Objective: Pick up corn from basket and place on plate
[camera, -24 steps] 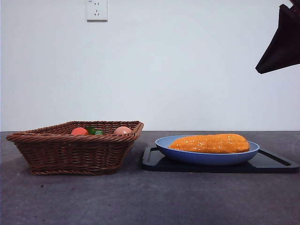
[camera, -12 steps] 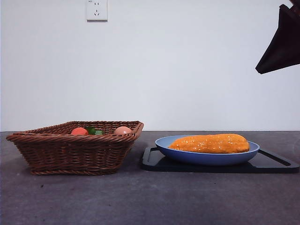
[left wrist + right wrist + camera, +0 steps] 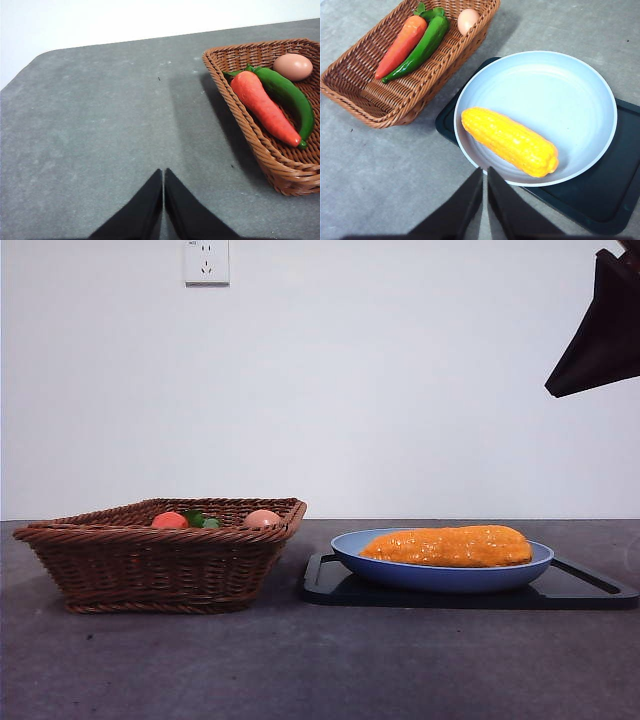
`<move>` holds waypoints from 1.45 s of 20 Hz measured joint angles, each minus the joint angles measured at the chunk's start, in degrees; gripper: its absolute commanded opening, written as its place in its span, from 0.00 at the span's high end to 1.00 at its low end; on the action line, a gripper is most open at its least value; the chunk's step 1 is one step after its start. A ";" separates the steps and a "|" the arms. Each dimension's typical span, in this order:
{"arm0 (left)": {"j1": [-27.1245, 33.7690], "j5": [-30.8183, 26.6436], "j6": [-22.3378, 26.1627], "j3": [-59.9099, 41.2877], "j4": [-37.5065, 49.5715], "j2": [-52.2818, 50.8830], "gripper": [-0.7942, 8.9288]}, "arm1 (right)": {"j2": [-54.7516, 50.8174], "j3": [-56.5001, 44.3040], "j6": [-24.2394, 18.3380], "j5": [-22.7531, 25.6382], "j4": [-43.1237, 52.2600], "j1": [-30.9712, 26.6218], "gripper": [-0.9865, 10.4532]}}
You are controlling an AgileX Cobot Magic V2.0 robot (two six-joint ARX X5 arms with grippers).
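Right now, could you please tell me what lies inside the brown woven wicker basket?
The basket holds a red-orange carrot, a green pepper and an egg. Its floor around them is bare.

Front view: basket (image 3: 160, 560) wall hides most of its contents, only the tops of a carrot (image 3: 170, 521), green pepper (image 3: 207, 523) and egg (image 3: 262, 518) clear the rim. Plate (image 3: 440, 575) rim covers the corn's (image 3: 448, 546) underside. Black arm tip (image 3: 598, 330) above the plate is cut by the picture's edge; it's the right arm. Left wrist view: basket cropped at the edge, far side out of view. Right wrist view: black tray (image 3: 600, 195) under the plate is cropped, mostly covered by the plate.
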 measured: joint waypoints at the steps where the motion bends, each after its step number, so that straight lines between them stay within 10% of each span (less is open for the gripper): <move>1: 0.00 0.00 0.00 0.00 0.00 0.00 0.91 | 0.00 0.00 0.00 0.00 0.00 0.00 0.91; 13: 0.00 0.00 0.00 0.00 0.00 0.00 0.91 | -8.39 -1.81 -3.28 4.48 5.33 -7.28 0.91; 21: 0.00 0.00 0.00 0.00 0.00 0.00 0.91 | -30.82 -24.90 -3.41 12.61 26.91 -17.51 0.91; 29: 0.00 0.02 0.00 0.00 0.00 0.00 0.91 | -41.44 -34.14 -2.51 19.21 27.96 -18.03 0.91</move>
